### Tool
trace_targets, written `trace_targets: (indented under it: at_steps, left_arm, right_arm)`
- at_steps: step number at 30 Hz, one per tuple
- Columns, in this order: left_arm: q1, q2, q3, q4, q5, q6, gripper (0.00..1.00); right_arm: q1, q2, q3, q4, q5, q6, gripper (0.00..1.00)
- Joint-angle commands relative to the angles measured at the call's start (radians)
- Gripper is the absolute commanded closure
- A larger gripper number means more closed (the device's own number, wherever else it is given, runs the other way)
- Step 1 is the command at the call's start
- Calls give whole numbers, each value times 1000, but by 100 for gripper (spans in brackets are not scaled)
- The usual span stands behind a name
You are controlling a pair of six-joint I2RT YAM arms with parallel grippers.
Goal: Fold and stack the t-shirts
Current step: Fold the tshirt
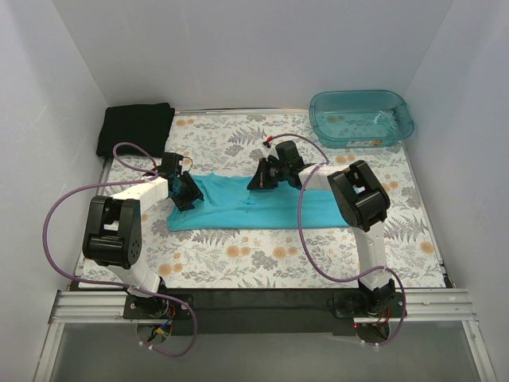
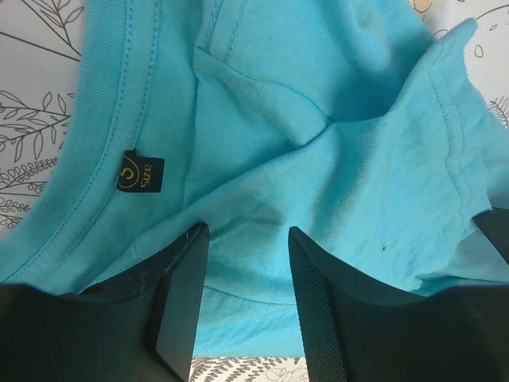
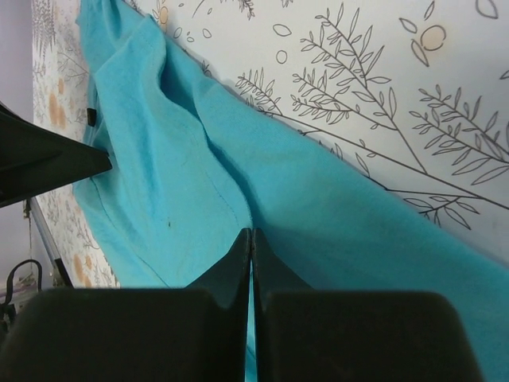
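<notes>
We've L gripper (image 2: 248,235) wide over teal t-shirt (image 1: 262,205), frame left; R gripper (image 3: 251,232) pinches its cloth in from the top edge, centre, to fold

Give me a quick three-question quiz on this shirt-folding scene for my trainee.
1. True or false: the turquoise t-shirt lies stacked on the black t-shirt.
2. Which gripper is open? A) left gripper B) right gripper
3. Which corner of the table holds the black t-shirt?
Key: 1 false; 2 A; 3 the far left corner.
</notes>
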Motion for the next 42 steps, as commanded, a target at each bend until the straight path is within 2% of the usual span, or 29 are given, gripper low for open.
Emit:
trace_targets:
  at_steps: [1, 13, 21, 29, 36, 42]
  left_arm:
    - [-1, -1, 2, -28, -45, 9, 57]
    - [-1, 13, 8, -48, -57, 9, 59]
    - [-1, 22, 12, -61, -88, 9, 59]
    - [-1, 25, 14, -73, -108, 1, 59]
    - [-1, 11, 16, -71, -117, -1, 56]
    - [-1, -59, 19, -52, -160, 9, 45]
  right_arm:
    - [3, -70, -1, 34, 38, -35, 99]
    - [3, -134, -81, 36, 124, -58, 99]
    - [3, -113, -89, 34, 130, -60, 99]
    - [5, -164, -126, 34, 217, -76, 99]
    - [3, -156, -106, 29, 170, -98, 76]
    - [3, -222, -95, -26, 174, -150, 69]
